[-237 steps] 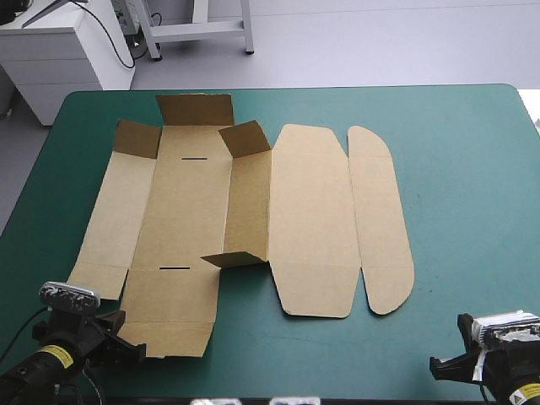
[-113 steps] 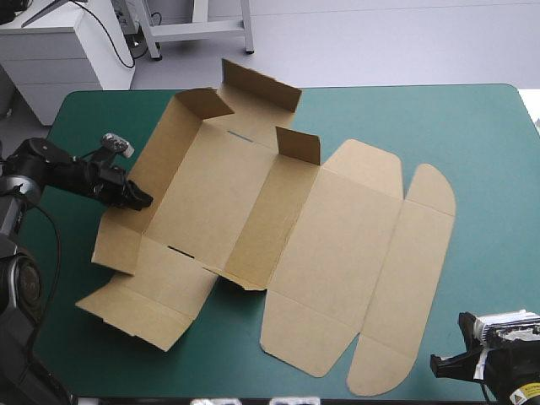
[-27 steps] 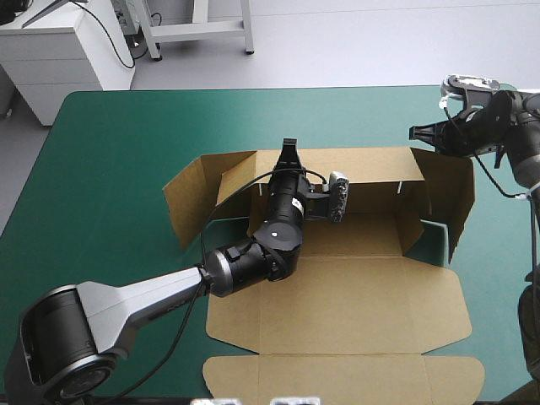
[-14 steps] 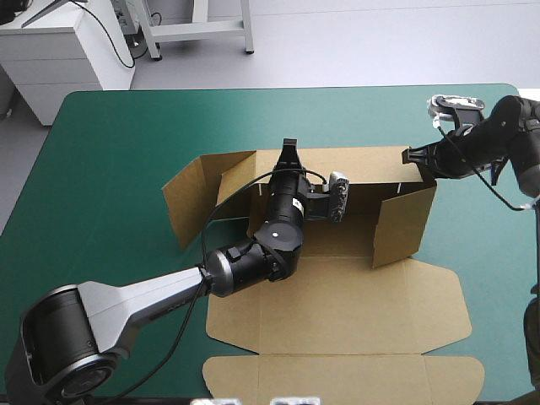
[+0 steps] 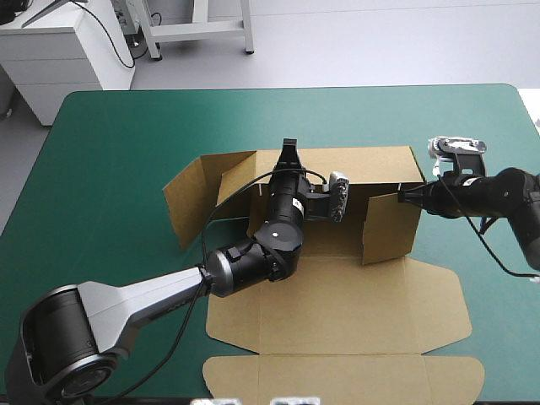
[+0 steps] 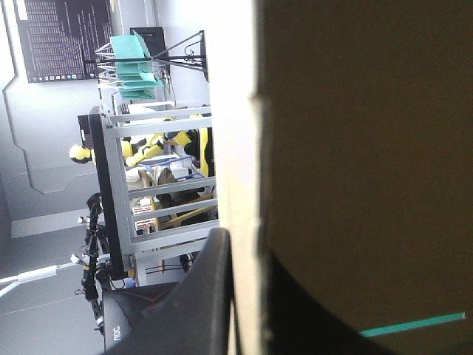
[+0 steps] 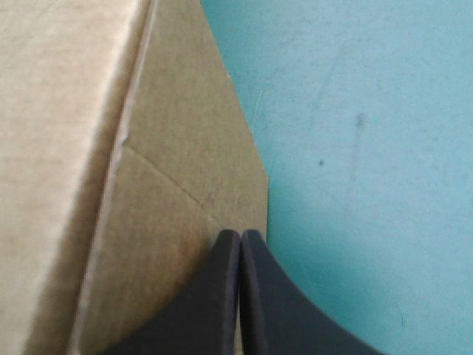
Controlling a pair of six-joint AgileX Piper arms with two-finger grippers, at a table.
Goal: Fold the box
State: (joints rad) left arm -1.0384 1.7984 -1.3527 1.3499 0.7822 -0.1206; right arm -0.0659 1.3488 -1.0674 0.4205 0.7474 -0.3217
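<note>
Where left pincer grips the box, right pincer touches its side.

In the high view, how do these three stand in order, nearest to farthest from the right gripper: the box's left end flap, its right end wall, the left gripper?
1. right end wall: at the right gripper's tip, on the right end of the box.
2. left gripper: on the back wall, near its middle.
3. left end flap: splayed outward at the opposite, left end.
</note>
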